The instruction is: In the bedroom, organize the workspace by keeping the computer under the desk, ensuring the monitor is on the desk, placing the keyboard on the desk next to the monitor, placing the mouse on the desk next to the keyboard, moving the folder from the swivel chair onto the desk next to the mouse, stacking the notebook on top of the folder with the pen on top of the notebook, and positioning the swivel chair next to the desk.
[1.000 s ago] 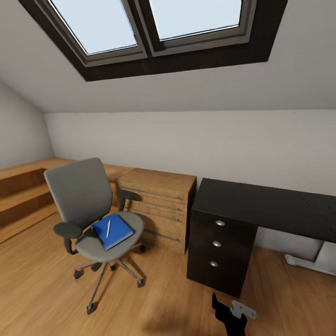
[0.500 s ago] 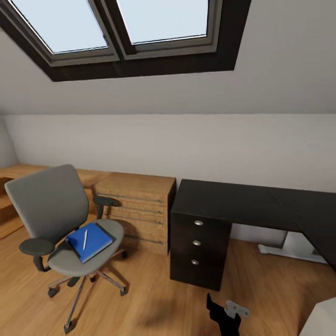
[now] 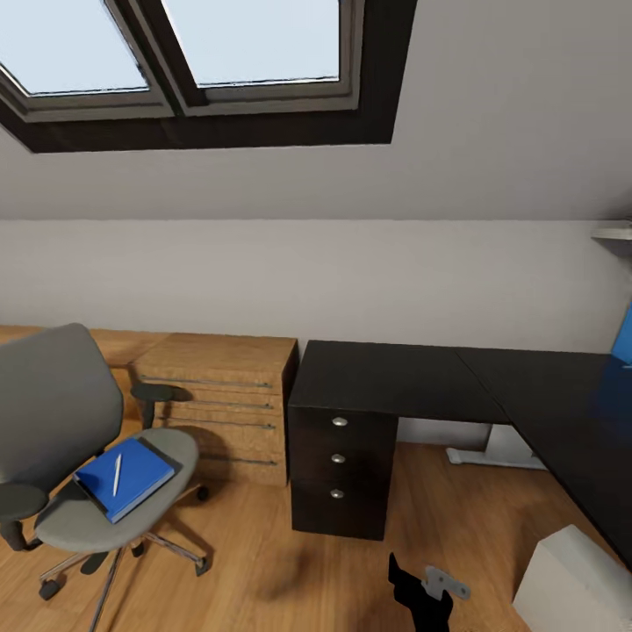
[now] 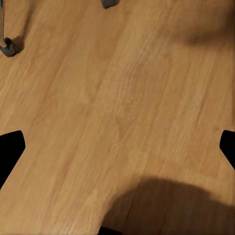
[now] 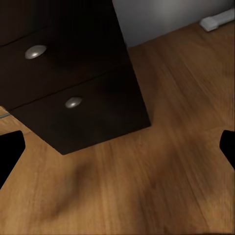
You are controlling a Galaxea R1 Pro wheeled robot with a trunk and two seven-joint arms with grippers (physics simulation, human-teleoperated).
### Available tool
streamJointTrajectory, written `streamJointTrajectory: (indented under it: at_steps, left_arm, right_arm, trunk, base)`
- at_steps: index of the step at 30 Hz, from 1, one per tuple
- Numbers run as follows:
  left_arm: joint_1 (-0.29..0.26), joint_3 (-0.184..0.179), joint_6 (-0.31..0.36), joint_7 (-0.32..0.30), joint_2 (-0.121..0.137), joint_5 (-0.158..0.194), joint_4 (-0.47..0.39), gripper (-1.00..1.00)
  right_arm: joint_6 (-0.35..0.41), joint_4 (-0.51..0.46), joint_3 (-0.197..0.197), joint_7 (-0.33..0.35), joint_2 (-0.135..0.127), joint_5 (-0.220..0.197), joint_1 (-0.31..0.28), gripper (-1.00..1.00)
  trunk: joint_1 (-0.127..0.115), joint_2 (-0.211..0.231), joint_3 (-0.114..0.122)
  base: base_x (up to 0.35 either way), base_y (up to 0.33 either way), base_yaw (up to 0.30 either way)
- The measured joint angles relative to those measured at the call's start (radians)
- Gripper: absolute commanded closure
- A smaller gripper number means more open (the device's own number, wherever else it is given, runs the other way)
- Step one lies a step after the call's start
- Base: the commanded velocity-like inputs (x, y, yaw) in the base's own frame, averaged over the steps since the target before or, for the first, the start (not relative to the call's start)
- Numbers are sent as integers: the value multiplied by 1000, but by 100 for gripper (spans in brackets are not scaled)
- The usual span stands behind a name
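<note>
The swivel chair (image 3: 61, 439) stands on the wood floor at the left. On its grey seat lies the blue folder (image 3: 127, 478), with the pale pen (image 3: 117, 474) on top of it. The desk (image 3: 562, 404), a black top with a white foot (image 3: 491, 456), runs along the right. My left gripper (image 4: 117, 147) hangs open over bare floor with nothing between its fingertips (image 4: 10, 152). My right gripper (image 5: 117, 147) is open too, facing the black drawer unit. The monitor's blue screen shows in part at the right edge, on the desk; the keyboard, mouse and notebook are out of view.
A black drawer unit (image 3: 341, 461) with round silver knobs (image 5: 73, 102) stands against the desk's left end. A light-wood drawer chest (image 3: 219, 399) is between it and the chair. A pale box (image 3: 570, 588) sits at the lower right; I cannot tell whether it is the computer.
The whole picture has shifted left, so the camera has turned right. More of the desk, the monitor's blue screen and the pale box have come into view. The chair and folder have not moved.
</note>
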Motion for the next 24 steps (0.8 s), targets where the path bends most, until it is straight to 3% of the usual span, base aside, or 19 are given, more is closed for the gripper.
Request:
streamJointTrajectory:
  at_steps: [24]
  left_arm:
    - [0,0,0,1,-3,0,1,-100]
  right_arm:
    - [0,0,-2,-6,-12,-2,1,-100]
  trunk:
    - [-92,168,74]
  base:
    - [0,0,-11]
